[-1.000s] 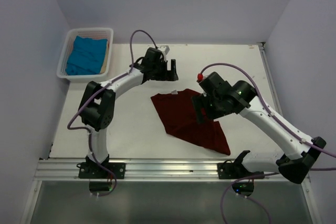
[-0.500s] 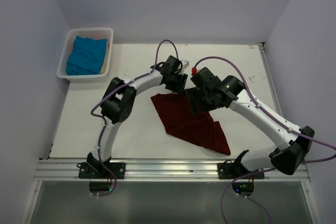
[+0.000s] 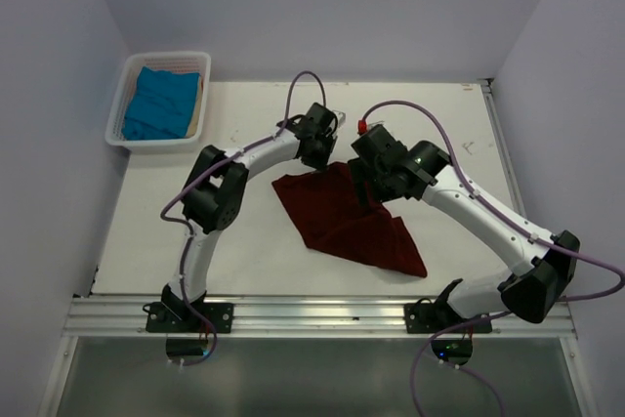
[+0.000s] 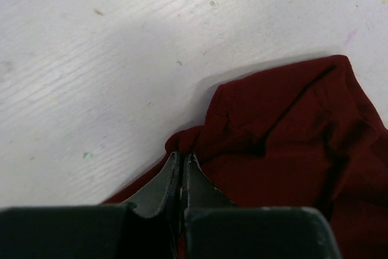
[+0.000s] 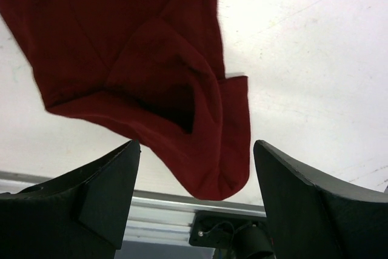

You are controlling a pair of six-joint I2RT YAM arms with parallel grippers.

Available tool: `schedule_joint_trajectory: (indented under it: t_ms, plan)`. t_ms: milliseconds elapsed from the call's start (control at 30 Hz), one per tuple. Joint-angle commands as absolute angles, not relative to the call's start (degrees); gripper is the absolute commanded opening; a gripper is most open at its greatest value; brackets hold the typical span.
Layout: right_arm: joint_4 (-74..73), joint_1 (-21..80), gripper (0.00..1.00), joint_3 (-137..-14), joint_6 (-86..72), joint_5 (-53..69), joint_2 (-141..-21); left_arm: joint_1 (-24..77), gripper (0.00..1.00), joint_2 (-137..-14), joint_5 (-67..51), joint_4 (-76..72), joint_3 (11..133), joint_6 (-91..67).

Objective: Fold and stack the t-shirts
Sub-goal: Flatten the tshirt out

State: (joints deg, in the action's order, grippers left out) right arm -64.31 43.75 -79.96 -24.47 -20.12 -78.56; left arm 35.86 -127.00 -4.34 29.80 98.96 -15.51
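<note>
Overview from the top camera: seeing the maroon t-shirt point(image 3: 347, 227) spreading in a rumpled, roughly triangular shape over the middle of the white surface point(image 3: 244, 231), tapering toward 5 o'clock. Pinching its 12 o'clock corner with the left claw point(image 3: 329, 160), closed tight on the cloth. Hovering the right claw point(image 3: 371, 192) just beside, at the shirt's 1 o'clock edge, spread wide and gripping nothing. Noting the teal t-shirt point(image 3: 159, 103) lying in the white slatted basket point(image 3: 164, 54) at the surface's 10 o'clock corner, well apart from both claws.

Left wrist camera: looking past the left claw point(image 4: 182, 174), fingers pressed together at 6 o'clock with a small bunched fold of the maroon t-shirt point(image 4: 285, 131) caught at their tips. Finding the rest of the cloth filling the frame from 3 to 5 o'clock, and bare surface point(image 4: 91, 59) from 9 to 12 o'clock.

Right wrist camera: looking between the two dark fingers of the right claw point(image 5: 197, 144), standing far apart at 7 and 5 o'clock, clamping nothing. Seeing the maroon t-shirt point(image 5: 121, 40) running from 11 o'clock down to a folded-over corner near 6 o'clock, over the surface point(image 5: 303, 59); not managing to tell whether the fingers are touching the cloth. Catching a metal rail point(image 5: 157, 210) along the bottom edge.
</note>
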Motion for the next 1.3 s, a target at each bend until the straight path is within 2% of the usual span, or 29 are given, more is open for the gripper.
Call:
schedule_joint_trajectory:
  t_ms: [0,267,467,700,1033,1267]
  plan:
    - [-59.86,42.11,0.79,-78.32,-24.35,-25.13,-80.94,35.42,0.00,-117.35,5.87,31.80,99.58,-15.56]
    - [-49.05,33.67,0.75,-75.94,-23.20,-22.42,-87.71,33.75,0.00,-102.05,16.25,36.03,100.64,-16.26]
    - [-44.83,32.70,0.72,-79.18,-21.45,-18.20,-95.52,33.57,0.00,-93.70,20.65,37.53,96.34,-18.71]
    - [-41.58,32.78,0.69,-83.76,-21.80,-11.17,-101.51,33.49,0.00,-87.46,20.48,38.49,91.84,-20.92]
    - [-38.15,32.70,0.69,-85.87,-22.50,-9.49,-101.51,33.49,0.00,-81.31,17.05,43.33,102.30,-21.36]
    - [-34.11,32.70,0.69,-85.52,-22.94,-7.39,-100.55,33.49,0.00,-79.72,17.05,44.47,100.38,-21.97]
